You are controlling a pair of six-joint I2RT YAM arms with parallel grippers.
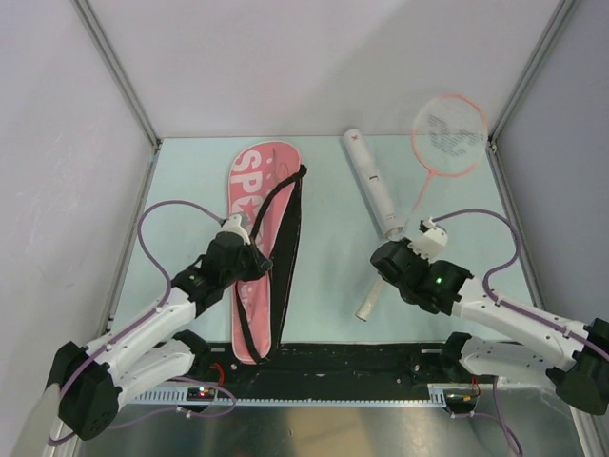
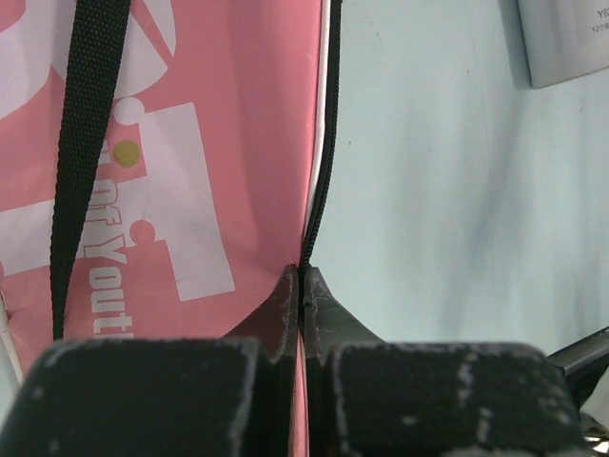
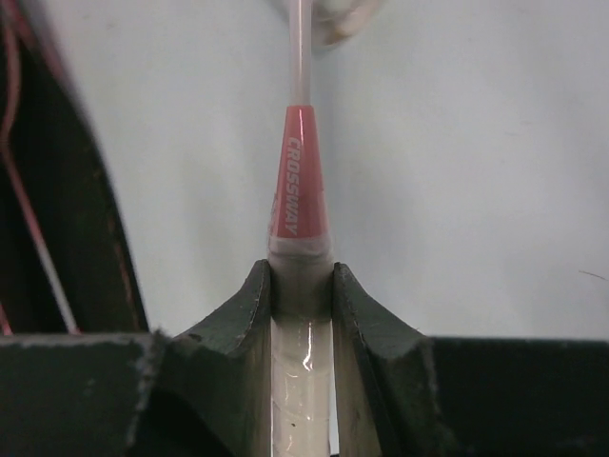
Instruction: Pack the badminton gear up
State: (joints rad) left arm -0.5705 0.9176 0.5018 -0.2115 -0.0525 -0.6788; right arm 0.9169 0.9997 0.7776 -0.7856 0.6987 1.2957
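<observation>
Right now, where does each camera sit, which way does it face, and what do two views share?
Top external: above and behind the arms, facing down at the table; both arms show.
Left wrist: on the left arm, facing along the left jaws, shut on the black edge of the pink bag.
Right wrist: on the right arm, facing along the right jaws, closed around the pale handle of the racket.
Shared: the top view also shows the pink bag and the racket.

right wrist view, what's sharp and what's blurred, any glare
Right wrist: the pink cone lettering on the racket is sharp, a small glare spot sits on its pale handle, the shaft at the top edge blurs out. Top external: even light, no hard shadow under the tube.
</observation>
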